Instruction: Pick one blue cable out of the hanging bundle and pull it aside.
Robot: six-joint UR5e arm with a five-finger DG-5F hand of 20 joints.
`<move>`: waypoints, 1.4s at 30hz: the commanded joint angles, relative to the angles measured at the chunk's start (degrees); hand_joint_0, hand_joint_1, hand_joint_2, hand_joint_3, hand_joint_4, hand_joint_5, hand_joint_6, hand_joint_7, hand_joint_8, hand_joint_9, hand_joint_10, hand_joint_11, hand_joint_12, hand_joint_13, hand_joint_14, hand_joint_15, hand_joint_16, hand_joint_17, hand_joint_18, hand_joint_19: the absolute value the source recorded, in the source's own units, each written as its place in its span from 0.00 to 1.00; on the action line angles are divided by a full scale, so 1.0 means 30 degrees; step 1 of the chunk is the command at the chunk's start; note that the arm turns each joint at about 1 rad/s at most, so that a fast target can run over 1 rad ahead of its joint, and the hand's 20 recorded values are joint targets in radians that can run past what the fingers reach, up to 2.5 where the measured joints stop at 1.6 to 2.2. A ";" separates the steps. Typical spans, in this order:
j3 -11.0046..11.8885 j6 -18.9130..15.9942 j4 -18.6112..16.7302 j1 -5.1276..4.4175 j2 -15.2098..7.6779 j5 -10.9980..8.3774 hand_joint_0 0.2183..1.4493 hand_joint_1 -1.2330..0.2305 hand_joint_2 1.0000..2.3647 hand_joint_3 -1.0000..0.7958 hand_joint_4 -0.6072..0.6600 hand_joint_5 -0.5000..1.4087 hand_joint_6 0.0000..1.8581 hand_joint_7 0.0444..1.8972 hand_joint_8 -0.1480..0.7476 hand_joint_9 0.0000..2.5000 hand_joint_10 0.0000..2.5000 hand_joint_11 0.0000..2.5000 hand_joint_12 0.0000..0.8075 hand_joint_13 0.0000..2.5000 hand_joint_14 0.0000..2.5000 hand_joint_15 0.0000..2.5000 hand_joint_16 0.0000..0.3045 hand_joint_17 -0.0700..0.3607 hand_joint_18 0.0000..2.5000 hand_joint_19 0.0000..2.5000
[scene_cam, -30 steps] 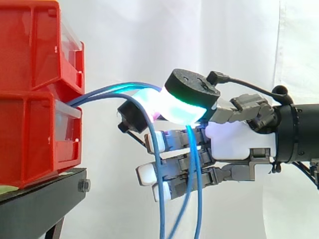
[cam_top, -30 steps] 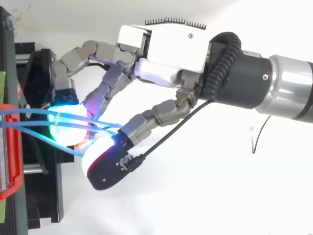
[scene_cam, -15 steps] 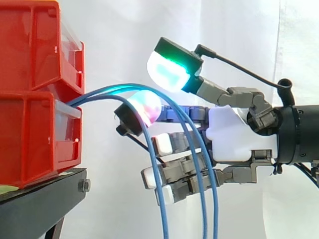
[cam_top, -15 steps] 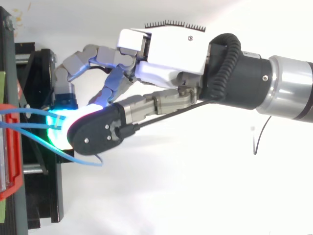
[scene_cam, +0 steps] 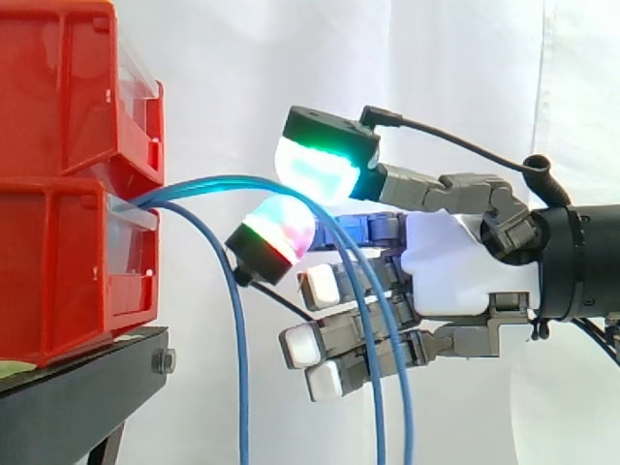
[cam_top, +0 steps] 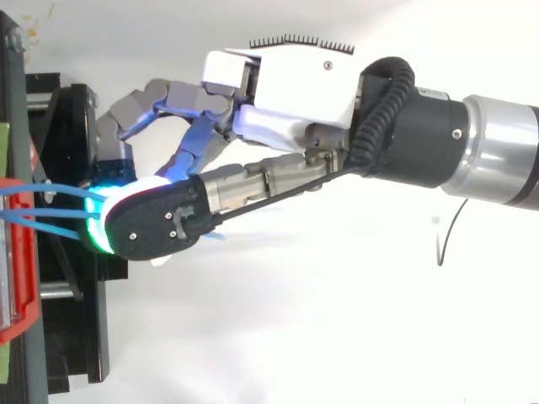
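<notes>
room in front of the red bins [scene_cam: 68, 194] is plain white curtain [scene_cam: 465, 77], free above and below the hand [scene_cam: 465, 266]. the tight spot is the short gap between the bins' front edge and the near end of the hand. the bins sit stacked on a black stand [scene_cam: 77, 387] whose edge juts out just below them. blue cables [scene_cam: 184, 184] leave the lip of the lower bin and arc outward, away from the bins. a single blue cable [scene_cam: 237, 339] drops straight down close to the bins, apart from the hand, with clear air on both sides. a pair of cables [scene_cam: 376, 387] carries on farther from the bins, runs into the hand and falls across its front, touching it. the hand reaches level toward the bins from the arm [cam_top: 497, 160] and stops just short of them. whether it clamps the pair or the pair merely lies across it cannot be told: the hand itself covers the meeting spot from above, and from the side it is too crowded. in the top view the cables show as short blue lines between the bins and the hand, then pass beneath it. the lower edge of the side view cuts off every cable.
</notes>
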State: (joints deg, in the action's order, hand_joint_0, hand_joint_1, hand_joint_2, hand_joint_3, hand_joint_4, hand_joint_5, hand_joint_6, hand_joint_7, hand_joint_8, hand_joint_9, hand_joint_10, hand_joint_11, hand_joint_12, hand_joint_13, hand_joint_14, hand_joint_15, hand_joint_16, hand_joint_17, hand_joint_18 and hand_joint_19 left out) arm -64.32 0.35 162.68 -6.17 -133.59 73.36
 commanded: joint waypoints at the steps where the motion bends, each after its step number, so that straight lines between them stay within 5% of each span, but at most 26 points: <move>1: -0.0005 0.0000 0.0001 0.0007 0.0000 0.0010 0.29 0.32 0.01 0.47 0.47 0.19 0.48 0.51 0.48 0.45 0.01 0.20 0.45 0.37 0.01 0.25 0.16 0.41 0.29 0.24; 5: -0.0005 0.0000 0.0001 0.0036 0.0000 0.0010 0.36 0.24 0.01 0.43 0.47 0.18 0.49 0.54 0.46 0.43 0.01 0.22 0.40 0.35 0.01 0.24 0.14 0.38 0.27 0.24; 9: 0.0024 0.0000 0.0001 0.0095 0.0000 0.0010 0.44 0.23 0.00 0.28 0.39 0.19 0.49 0.59 0.43 0.43 0.01 0.21 0.39 0.35 0.01 0.23 0.13 0.37 0.29 0.22; 16: -0.0005 0.0000 0.0001 0.0124 0.0000 -0.0020 0.46 0.23 0.00 0.28 0.28 0.19 0.49 0.74 0.37 0.46 0.01 0.20 0.36 0.36 0.01 0.23 0.12 0.35 0.30 0.21; 25: -0.0005 0.0000 0.0001 0.0241 0.0000 0.0010 0.36 0.15 0.00 0.28 0.28 0.20 0.50 0.52 0.34 0.48 0.01 0.19 0.34 0.37 0.01 0.23 0.10 0.33 0.30 0.21; 32: -0.0005 0.0000 0.0001 0.0270 0.0000 0.0010 0.31 0.13 0.00 0.28 0.31 0.20 0.50 0.54 0.33 0.48 0.01 0.19 0.34 0.38 0.01 0.23 0.10 0.32 0.30 0.21; 36: -0.0005 0.0000 0.0001 0.0300 0.0000 0.0010 0.20 0.27 0.00 0.28 0.33 0.20 0.49 0.50 0.39 0.49 0.01 0.19 0.39 0.38 0.01 0.23 0.13 0.37 0.30 0.21; 42: -0.0005 0.0000 0.0001 0.0300 0.0000 0.0010 0.18 0.53 0.00 0.28 0.36 0.21 0.46 0.48 0.43 0.52 0.01 0.18 0.44 0.39 0.01 0.24 0.15 0.41 0.30 0.23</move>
State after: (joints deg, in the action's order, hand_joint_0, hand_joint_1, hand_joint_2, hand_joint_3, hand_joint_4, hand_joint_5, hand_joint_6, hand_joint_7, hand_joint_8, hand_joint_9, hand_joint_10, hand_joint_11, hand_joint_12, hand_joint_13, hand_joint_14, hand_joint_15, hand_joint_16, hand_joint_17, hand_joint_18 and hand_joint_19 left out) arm -64.29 0.34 162.70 -5.28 -133.59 73.39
